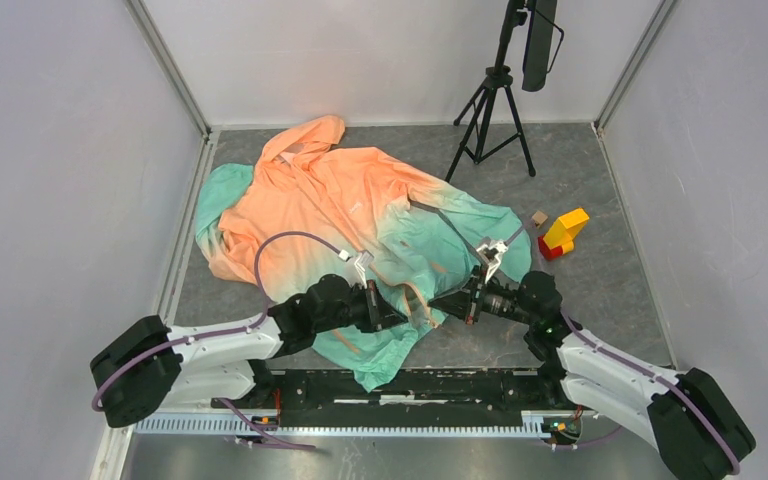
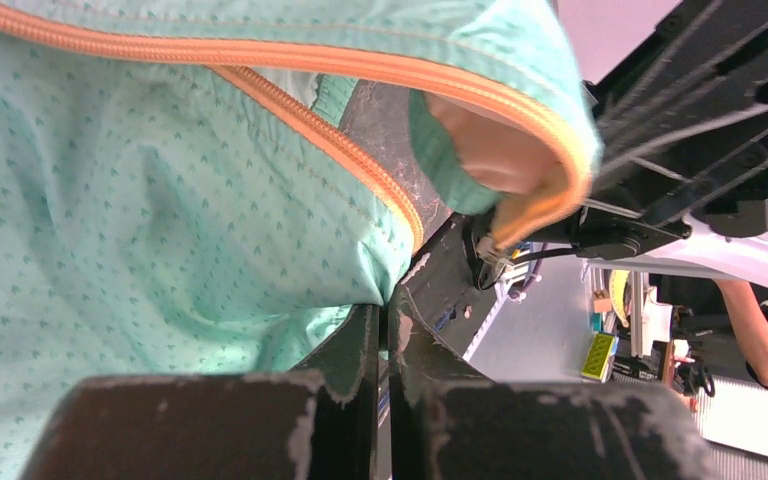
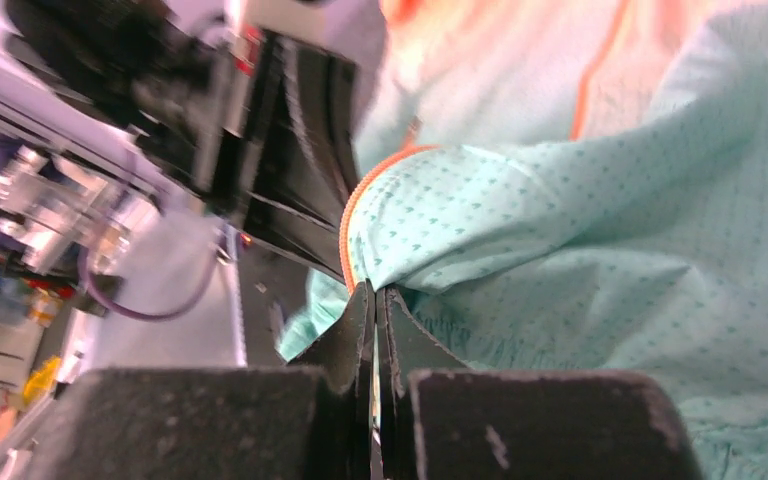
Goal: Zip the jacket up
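The jacket lay crumpled from the desk's far left corner to its near edge. Its hem was bunched between the arms, so the slider could not be made out. The left gripper and the right gripper were each clamped on thin, dotted teal fabric beside the ribbed orange zipper tape.
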